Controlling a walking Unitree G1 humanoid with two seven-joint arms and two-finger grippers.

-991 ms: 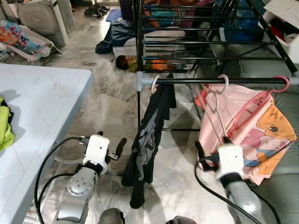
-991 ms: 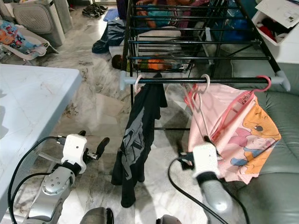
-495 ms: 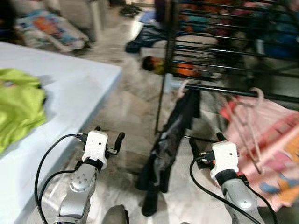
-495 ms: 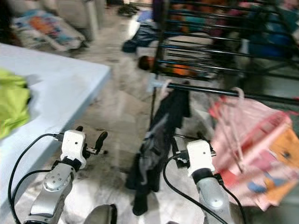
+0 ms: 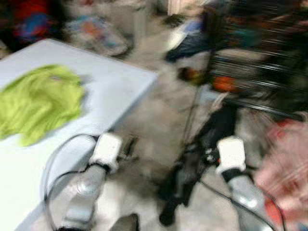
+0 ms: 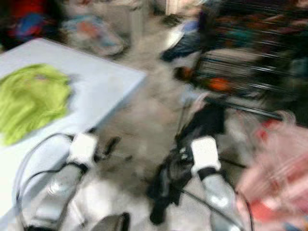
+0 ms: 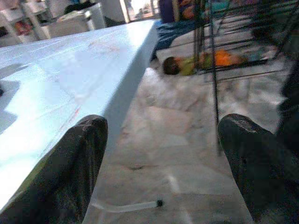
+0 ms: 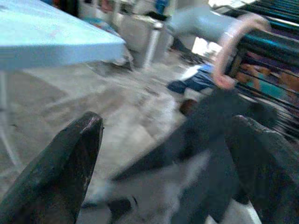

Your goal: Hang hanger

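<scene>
Marble floor [image 7: 187, 158]; lime cloth [image 5: 41, 98] on white table [image 5: 115, 86]; both tools spread, empty.

One pale table [image 5: 120, 86], one green garment [image 5: 41, 98], one black rack [image 5: 260, 62] — two hung garments, dark [image 5: 211, 139] and pink [image 5: 284, 173].

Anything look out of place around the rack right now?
Nothing damaged that I can make out; the head views are blurred. A lime green garment lies crumpled on the white table, and a small child lies on the floor by the drying rack.
</scene>
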